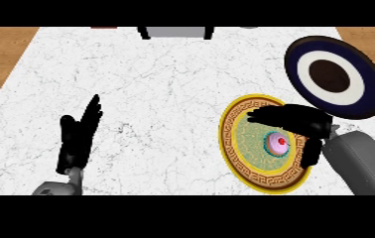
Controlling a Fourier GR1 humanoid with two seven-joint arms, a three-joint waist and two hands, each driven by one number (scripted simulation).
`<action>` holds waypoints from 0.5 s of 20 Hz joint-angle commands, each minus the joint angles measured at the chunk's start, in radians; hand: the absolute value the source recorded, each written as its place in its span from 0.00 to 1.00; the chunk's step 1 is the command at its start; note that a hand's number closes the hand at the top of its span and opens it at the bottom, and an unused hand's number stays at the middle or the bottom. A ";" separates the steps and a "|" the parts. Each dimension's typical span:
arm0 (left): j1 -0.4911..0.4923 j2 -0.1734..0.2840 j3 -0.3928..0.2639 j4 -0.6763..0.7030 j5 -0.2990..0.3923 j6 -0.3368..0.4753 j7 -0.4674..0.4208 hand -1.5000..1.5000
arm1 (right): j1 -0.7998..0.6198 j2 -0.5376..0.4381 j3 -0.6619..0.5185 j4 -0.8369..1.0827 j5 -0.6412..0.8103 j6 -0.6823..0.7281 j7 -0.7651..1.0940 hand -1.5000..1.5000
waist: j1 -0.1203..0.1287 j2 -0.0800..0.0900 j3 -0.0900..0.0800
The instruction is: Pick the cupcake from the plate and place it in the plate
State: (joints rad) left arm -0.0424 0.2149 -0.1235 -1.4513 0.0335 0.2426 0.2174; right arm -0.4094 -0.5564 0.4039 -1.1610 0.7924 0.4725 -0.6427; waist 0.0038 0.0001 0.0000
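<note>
**Right hand over cupcake on yellow plate, left hand idle**

We see the right hand [296, 120] above the yellow-rimmed patterned plate [253, 175], coming in from the grey forearm [355, 157] at the lower right. Its fingers [267, 115] stretch leftward across the plate's upper part, and another dark part of the hand hangs down on the plate's right side. The cupcake [278, 143], pink with a red dot on top and a teal wrapper, sits just below those fingers and just left of the hanging part, inside the plate's green centre. We cannot tell whether the hand touches the cupcake; a thin strip of plate shows between fingers and cupcake. The fingers look fairly straight, not wrapped round anything, so we read the hand as spread.

Up and right of the right hand, partly hidden by it, lies the dark blue plate [304, 58] with a white ring and brown centre. The two plates lie apart, with a strip of white table between them.

The left hand [77, 138] rests far left of the right hand, fingers straight and pointing up, holding nothing, over the white marble table [161, 83].
</note>
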 commanded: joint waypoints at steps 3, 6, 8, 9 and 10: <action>0.026 -0.010 0.008 -0.053 -0.022 -0.021 0.030 0.50 | -0.011 0.028 -0.029 0.098 0.056 0.004 -0.114 1.00 | 0.002 0.000 0.000; 0.008 -0.020 0.036 -0.034 -0.023 -0.013 0.025 0.50 | -0.022 0.045 -0.015 0.103 0.106 -0.071 -0.157 1.00 | 0.001 0.000 0.000; 0.001 -0.063 0.010 0.066 -0.047 -0.015 -0.071 0.50 | 0.000 0.049 -0.021 0.113 0.108 -0.126 -0.189 1.00 | -0.001 0.001 0.000; -0.021 -0.005 0.051 -0.013 -0.030 -0.048 0.022 0.50 | -0.006 0.091 -0.029 0.041 0.118 -0.078 -0.101 1.00 | -0.001 -0.001 0.000; -0.035 -0.028 0.053 0.010 -0.035 -0.036 0.020 0.50 | 0.019 0.050 -0.046 0.029 0.119 -0.093 -0.159 1.00 | -0.003 0.000 0.000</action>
State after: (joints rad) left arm -0.0539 0.1966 -0.0890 -1.4519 0.0098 0.2115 0.2247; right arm -0.4090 -0.5031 0.3869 -1.0985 0.8890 0.3693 -0.7426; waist 0.0033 0.0003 0.0001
